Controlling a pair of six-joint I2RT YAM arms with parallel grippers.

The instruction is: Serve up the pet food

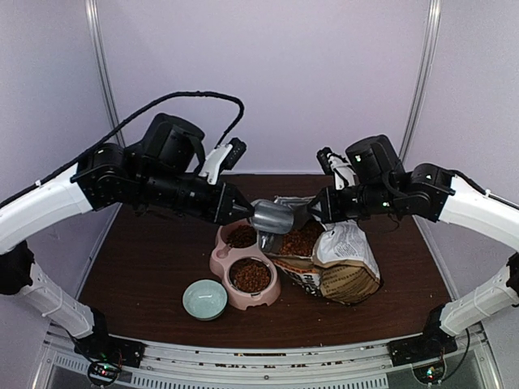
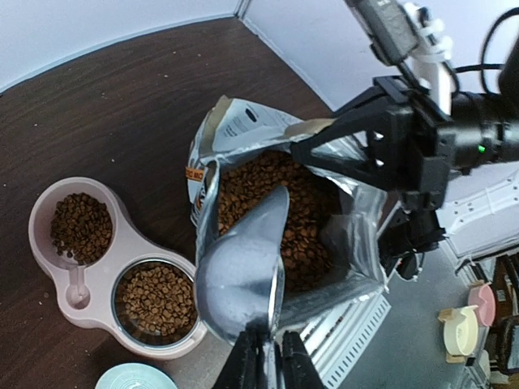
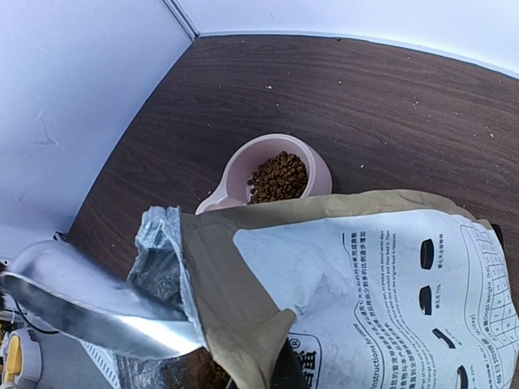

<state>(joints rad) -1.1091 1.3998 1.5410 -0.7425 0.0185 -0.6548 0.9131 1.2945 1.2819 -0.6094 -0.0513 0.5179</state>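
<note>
The pet food (image 2: pixel 304 207) is brown kibble filling an open paper bag (image 1: pixel 347 261) right of centre. My left gripper (image 2: pixel 266 355) is shut on the handle of a silver metal scoop (image 2: pixel 239 279). The scoop is turned on its side, with its tip in the bag's mouth just above the kibble; its inside is hidden. My right gripper (image 1: pixel 318 212) is shut on the bag's upper rim (image 3: pixel 243 324), and only a dark finger (image 3: pixel 289 371) shows under the paper. A pink double bowl (image 1: pixel 220 261) left of the bag holds kibble (image 1: pixel 250 275) in both cups.
A small pale green bowl (image 1: pixel 204 299) stands in front of the pink bowl, near the table's front edge. The two arms meet over the bag, with their grippers close together. White walls close in the brown table (image 1: pixel 146 267) at the back and sides.
</note>
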